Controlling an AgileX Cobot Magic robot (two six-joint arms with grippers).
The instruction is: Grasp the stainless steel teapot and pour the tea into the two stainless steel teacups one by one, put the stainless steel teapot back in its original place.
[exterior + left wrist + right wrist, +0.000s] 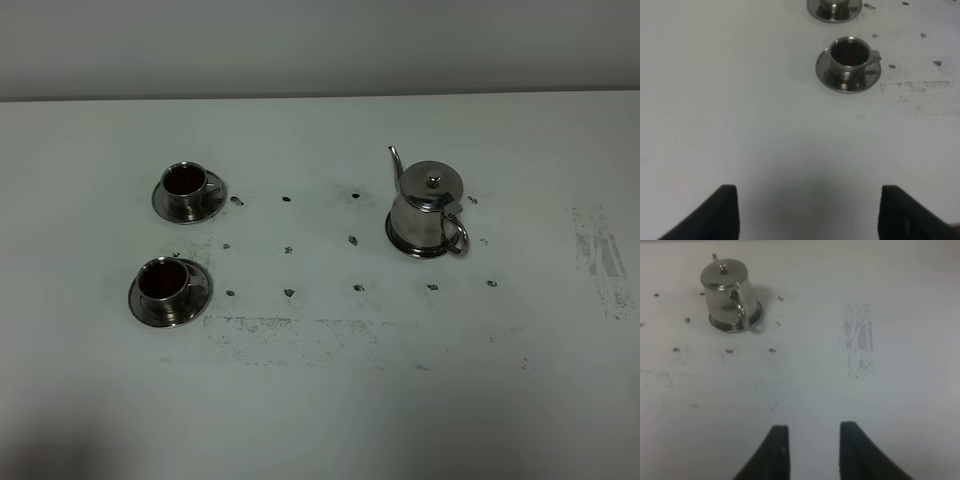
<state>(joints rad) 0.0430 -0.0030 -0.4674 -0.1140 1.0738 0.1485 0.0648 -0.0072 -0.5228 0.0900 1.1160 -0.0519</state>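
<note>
The stainless steel teapot stands upright on the white table at the right, spout to the far left, handle toward the front right. It also shows in the right wrist view. Two steel teacups stand on saucers at the left, a far one and a near one. Both hold reddish-brown tea. The near cup shows in the left wrist view. My left gripper is open and empty, well short of that cup. My right gripper is open and empty, far from the teapot.
The white table has rows of small dark marks between the cups and the teapot. A scuffed patch lies at the right. Neither arm shows in the exterior view.
</note>
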